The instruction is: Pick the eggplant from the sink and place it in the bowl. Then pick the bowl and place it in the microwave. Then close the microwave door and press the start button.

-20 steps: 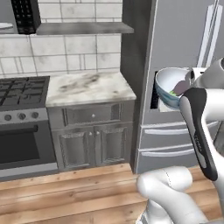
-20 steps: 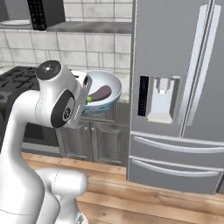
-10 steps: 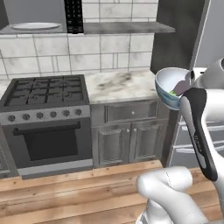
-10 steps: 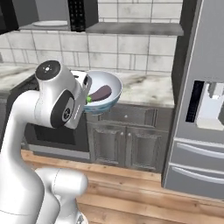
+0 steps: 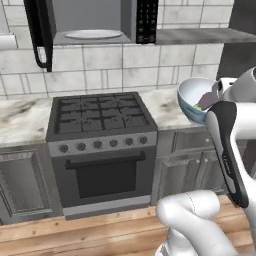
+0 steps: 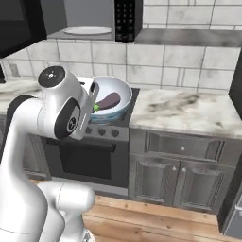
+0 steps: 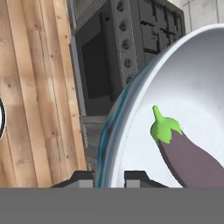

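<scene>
Operator: I have the pincer (image 7: 109, 176) pinching the rim of the bowl (image 6: 109, 100), one finger inside, one outside; the bowl hangs in the air in front of the oven (image 5: 102, 150), below the open microwave (image 5: 95, 22)

Supervisor: Where is the eggplant (image 6: 109, 100)?

Operator: Lying loose inside the bowl; I judge the bowl rigid, smooth and breakable; an edge grip lets it tip, so I keep it level or the eggplant rolls out

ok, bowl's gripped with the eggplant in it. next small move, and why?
Probably lift the round blue-patterned bowl toward the open black microwave. The fingers pinch its rim, the dark purple eggplant lies inside, and the cavity sits well above the bowl, over the grey gas stove.
</scene>
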